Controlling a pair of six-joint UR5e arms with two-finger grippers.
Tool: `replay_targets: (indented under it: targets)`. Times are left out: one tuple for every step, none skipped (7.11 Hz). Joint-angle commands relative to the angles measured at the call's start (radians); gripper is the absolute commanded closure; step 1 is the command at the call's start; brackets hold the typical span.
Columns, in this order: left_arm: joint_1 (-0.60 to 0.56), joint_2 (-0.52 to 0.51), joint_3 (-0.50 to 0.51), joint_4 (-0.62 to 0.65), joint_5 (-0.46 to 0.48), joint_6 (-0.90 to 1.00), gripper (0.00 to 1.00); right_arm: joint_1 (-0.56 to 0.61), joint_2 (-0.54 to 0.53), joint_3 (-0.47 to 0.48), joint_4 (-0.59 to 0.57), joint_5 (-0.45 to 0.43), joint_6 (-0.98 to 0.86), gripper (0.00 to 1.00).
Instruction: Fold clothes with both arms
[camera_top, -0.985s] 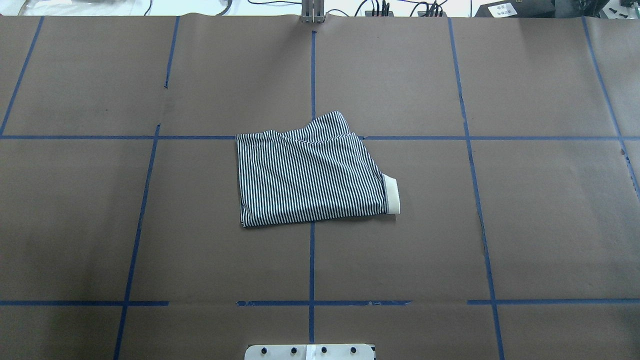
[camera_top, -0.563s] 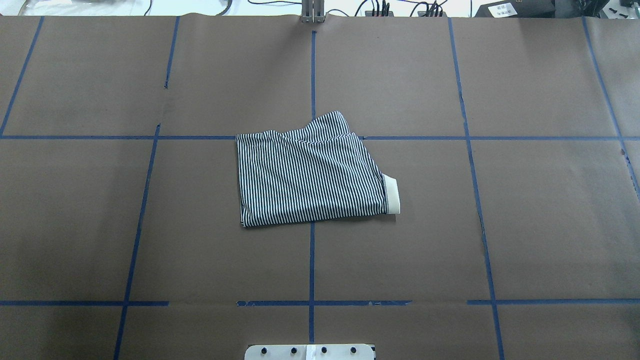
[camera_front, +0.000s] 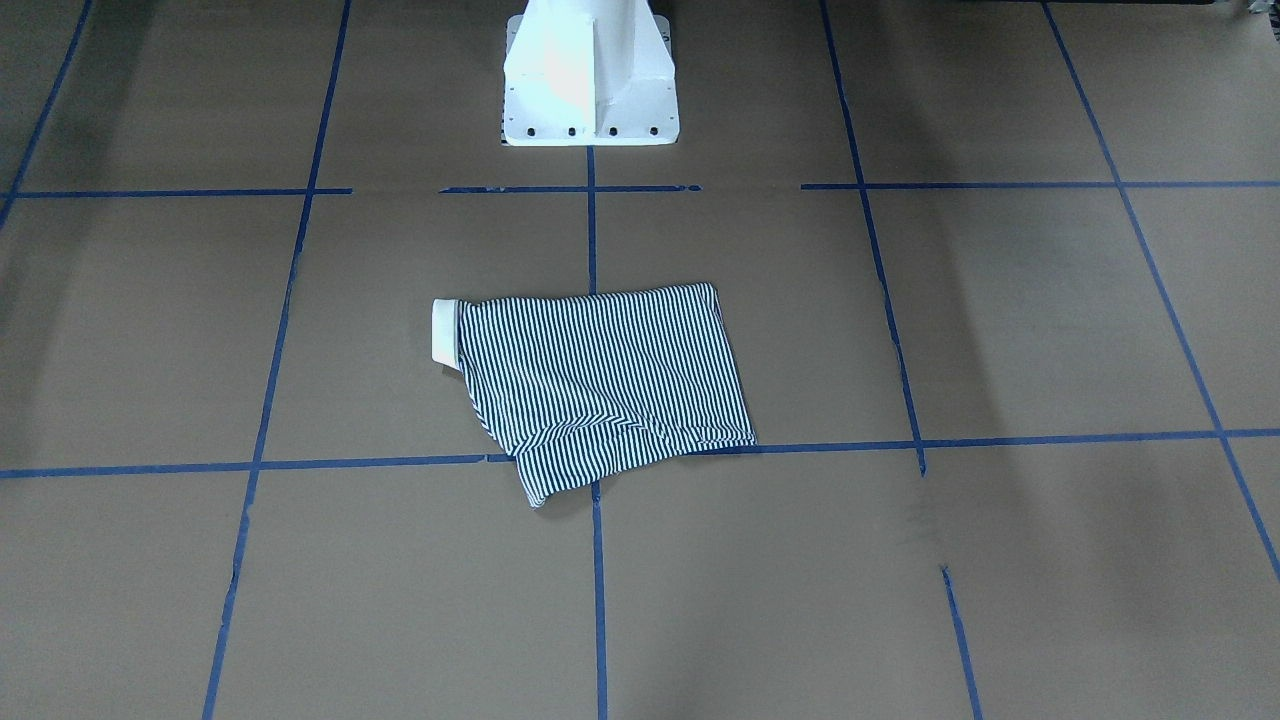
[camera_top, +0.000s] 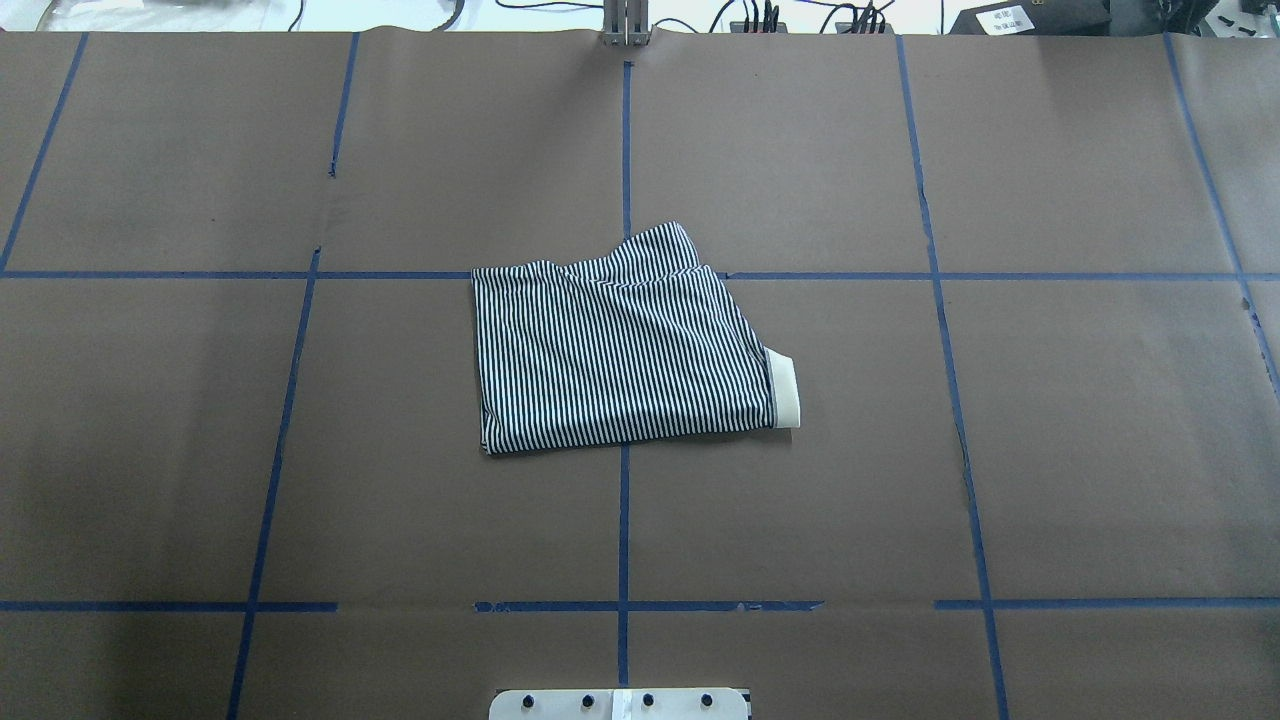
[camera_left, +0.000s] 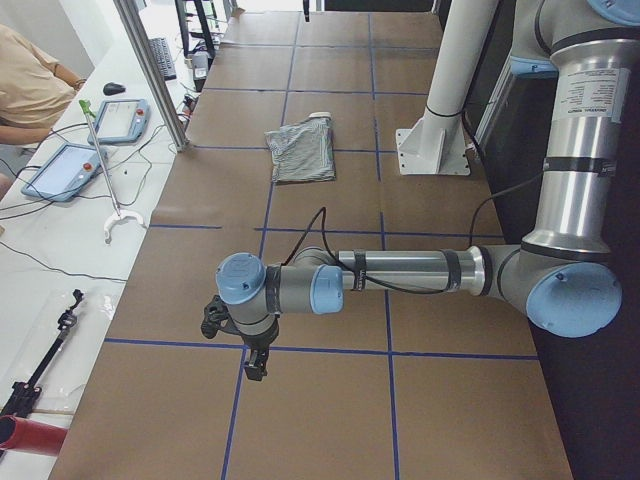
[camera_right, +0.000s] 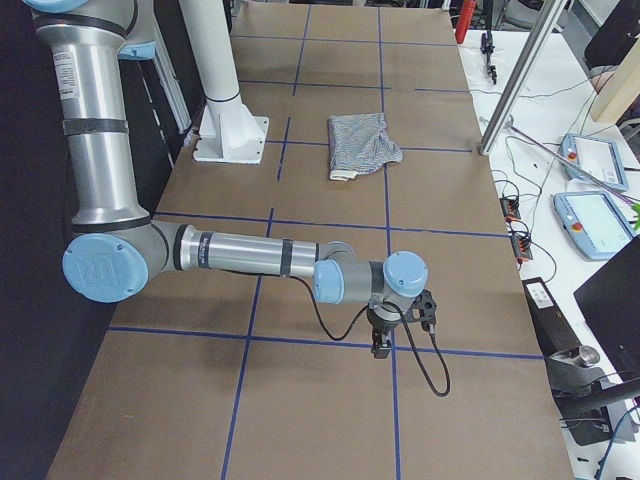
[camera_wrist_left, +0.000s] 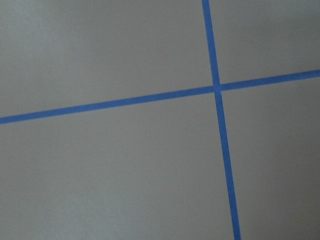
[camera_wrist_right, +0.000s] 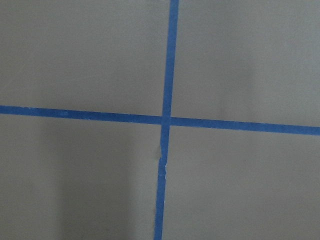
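The striped polo shirt (camera_top: 620, 350) lies folded into a compact, roughly square bundle at the table's middle, with a cream band (camera_top: 785, 392) sticking out at its right side. It also shows in the front-facing view (camera_front: 600, 385) and both side views (camera_left: 300, 152) (camera_right: 360, 143). My left gripper (camera_left: 255, 365) hangs over bare table far to the shirt's left; my right gripper (camera_right: 380, 345) hangs far to its right. Both show only in the side views, so I cannot tell if they are open or shut. Both wrist views show only brown paper and blue tape lines.
The white pedestal base (camera_front: 590, 80) stands at the table's near edge. A side bench holds tablets (camera_left: 60, 170) (camera_right: 590, 215) and cables, behind aluminium posts (camera_left: 150, 70). A seated person (camera_left: 30, 90) is beside the bench.
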Motion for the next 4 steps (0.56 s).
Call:
replay_targets:
  targets:
    - [0.0, -0.014, 0.016, -0.014, -0.002, 0.001, 0.0, 0.091, 0.007, 0.051, -0.012, 0.05, 0.0, 0.0]
    - [0.0, -0.014, 0.008, -0.011, -0.002, 0.001, 0.0, 0.102, -0.004, 0.088, -0.021, 0.039, 0.0, 0.0]
    - [0.0, -0.014, -0.012, -0.001, 0.0, 0.001, 0.0, 0.102, -0.023, 0.091, -0.037, 0.033, 0.0, 0.0]
    - [-0.002, -0.011, -0.042, 0.005, 0.0, 0.001, 0.0, 0.102, -0.046, 0.091, -0.037, 0.03, 0.0, 0.0]
